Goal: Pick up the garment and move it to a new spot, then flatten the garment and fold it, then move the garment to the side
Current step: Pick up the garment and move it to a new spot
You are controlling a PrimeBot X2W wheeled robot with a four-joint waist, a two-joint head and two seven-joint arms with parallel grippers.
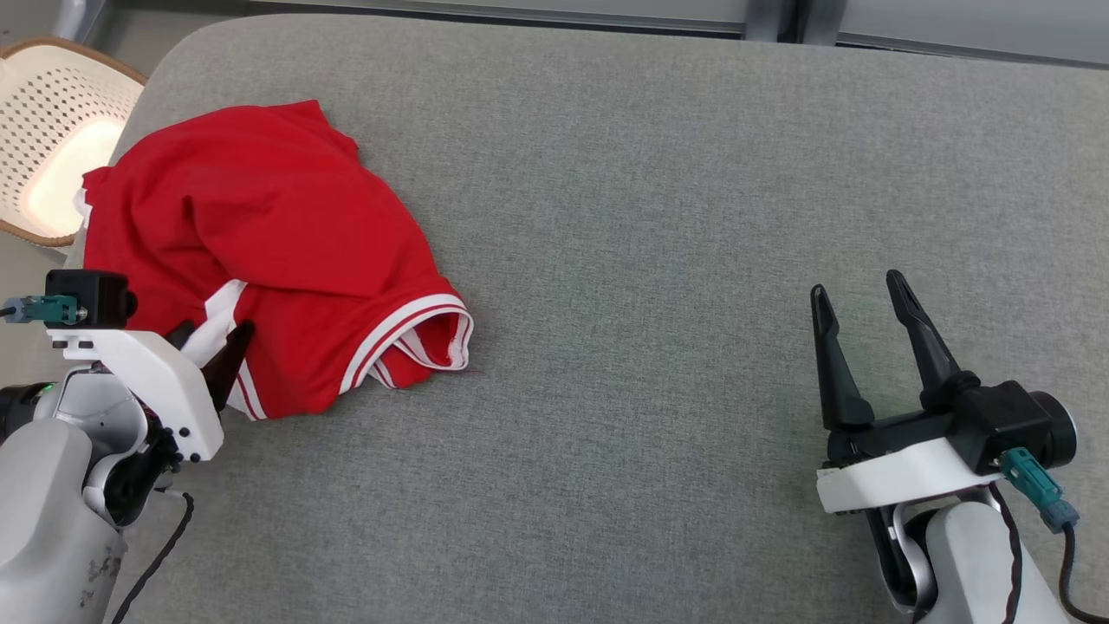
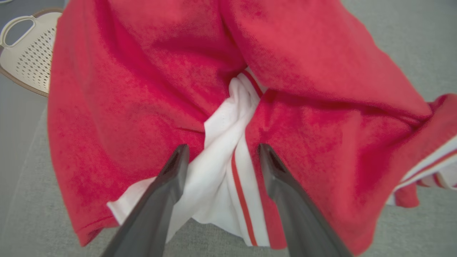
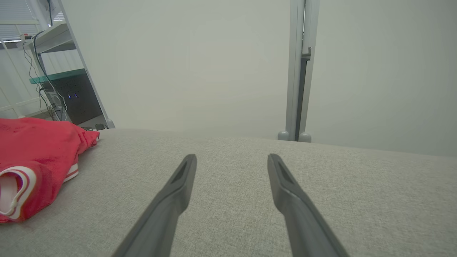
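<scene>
Here, the left pincer (image 1: 215, 331) is spread wide, its fingers set either side of a white, red-striped fold of the red garment (image 1: 260, 234), with nothing clamped. The right pincer (image 1: 855, 284) is likewise held wide open and empty over the bare grey upholstered surface (image 1: 650, 260), well apart from the garment. A cream perforated basket (image 1: 52, 130) is seen just beyond the surface's left edge. The garment is crumpled at that left end.

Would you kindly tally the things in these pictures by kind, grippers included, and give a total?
Red garment: 1
Perforated basket: 1
Grey padded surface: 1
Grippers: 2 (left gripper, right gripper)
Total: 5
</scene>
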